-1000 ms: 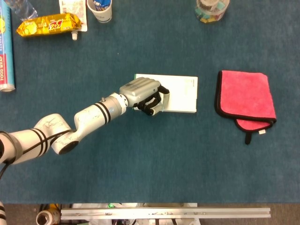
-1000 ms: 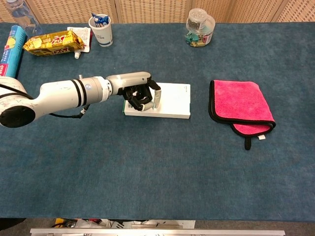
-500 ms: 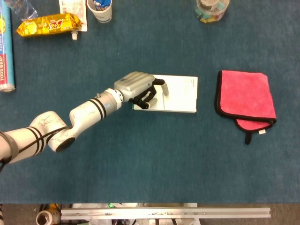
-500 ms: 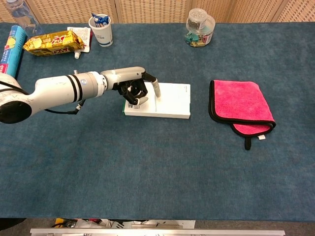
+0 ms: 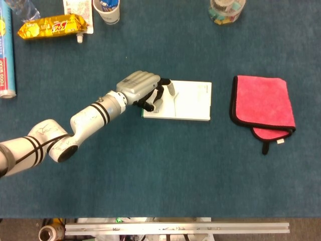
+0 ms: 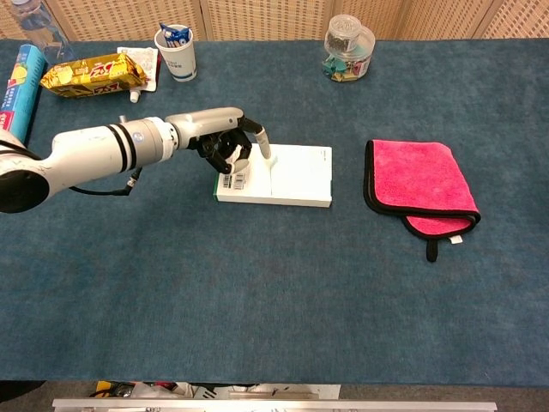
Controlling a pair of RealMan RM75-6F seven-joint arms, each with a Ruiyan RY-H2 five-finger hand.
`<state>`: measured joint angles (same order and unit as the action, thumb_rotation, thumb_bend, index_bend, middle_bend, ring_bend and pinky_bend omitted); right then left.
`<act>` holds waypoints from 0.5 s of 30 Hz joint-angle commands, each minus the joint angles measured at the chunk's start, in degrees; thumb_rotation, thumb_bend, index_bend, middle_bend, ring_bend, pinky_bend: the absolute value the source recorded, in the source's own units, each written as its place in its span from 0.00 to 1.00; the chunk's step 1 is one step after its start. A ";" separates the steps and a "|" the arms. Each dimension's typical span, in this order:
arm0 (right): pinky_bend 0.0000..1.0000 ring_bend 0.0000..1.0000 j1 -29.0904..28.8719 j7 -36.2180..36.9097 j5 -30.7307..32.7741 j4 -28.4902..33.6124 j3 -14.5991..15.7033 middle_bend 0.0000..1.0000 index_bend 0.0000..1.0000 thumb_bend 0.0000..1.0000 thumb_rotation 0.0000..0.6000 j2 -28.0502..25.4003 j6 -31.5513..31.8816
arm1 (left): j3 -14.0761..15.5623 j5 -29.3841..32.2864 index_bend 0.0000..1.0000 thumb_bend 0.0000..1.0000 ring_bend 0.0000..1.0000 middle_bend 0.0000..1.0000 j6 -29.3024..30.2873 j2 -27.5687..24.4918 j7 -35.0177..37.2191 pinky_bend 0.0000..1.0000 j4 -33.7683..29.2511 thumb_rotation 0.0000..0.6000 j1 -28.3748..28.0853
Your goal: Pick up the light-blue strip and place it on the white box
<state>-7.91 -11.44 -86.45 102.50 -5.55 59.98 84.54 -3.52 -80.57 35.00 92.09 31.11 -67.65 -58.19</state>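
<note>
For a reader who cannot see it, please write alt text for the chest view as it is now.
The robot's left hand, fingers curled, hangs over the left end of a white box on a blue table. A thin pale strip lies across the box. A folded pink cloth lies to the right; a paper cup, a yellow snack pack and a clear jar stand along the far edge.

White box [image 5: 183, 101] flat mid-table; pale strip [image 6: 273, 178] lying crosswise on top.

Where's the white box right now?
The white box lies mid-table in both views, its left end under the left hand, with the pink cloth to its right.
</note>
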 commanded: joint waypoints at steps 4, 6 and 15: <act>0.41 0.37 0.21 0.20 -0.10 -0.07 0.11 0.39 0.27 0.19 1.00 -0.02 0.24 | -1.39 1.71 0.33 0.49 0.71 0.59 0.34 -1.21 -1.79 0.61 -2.51 1.00 0.53; 0.41 0.37 0.25 0.30 -0.12 -0.14 0.14 0.39 0.27 0.19 1.00 -0.03 0.27 | -1.55 1.95 0.33 0.49 0.70 0.59 0.34 -1.59 -3.17 0.61 -3.56 1.00 0.55; 0.41 0.37 0.64 1.05 -0.03 -0.59 0.22 0.39 0.27 0.19 1.00 -0.11 0.64 | -1.86 6.23 0.33 0.49 0.61 0.47 -1.02 -0.12 -15.88 0.49 -4.96 1.00 -0.45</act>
<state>-7.29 -10.41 -86.49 101.93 -5.34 59.88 85.17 -5.14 -76.32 34.45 91.17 19.06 -72.36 -58.21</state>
